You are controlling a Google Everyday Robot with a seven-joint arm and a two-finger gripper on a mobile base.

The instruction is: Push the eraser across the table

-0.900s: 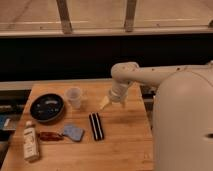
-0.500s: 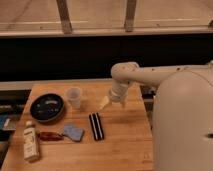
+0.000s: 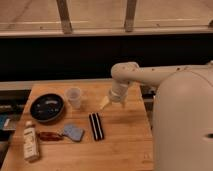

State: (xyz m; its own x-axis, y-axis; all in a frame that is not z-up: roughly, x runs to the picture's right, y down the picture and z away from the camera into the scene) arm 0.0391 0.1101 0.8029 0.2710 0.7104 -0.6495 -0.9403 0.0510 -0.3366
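The eraser (image 3: 96, 126), a black block with white lengthwise stripes, lies on the wooden table (image 3: 125, 145) near its middle, long axis pointing toward and away from the camera. My gripper (image 3: 107, 101) hangs from the white arm above the table's back middle, up and to the right of the eraser and apart from it. Its pale fingers point down and left.
A clear plastic cup (image 3: 74, 97) stands left of the gripper. A dark round bowl (image 3: 47, 106) sits at the back left. A blue-grey pad (image 3: 74, 132), a reddish-brown oblong object (image 3: 49, 136) and a small bottle (image 3: 30, 143) lie at the front left. My white body fills the right.
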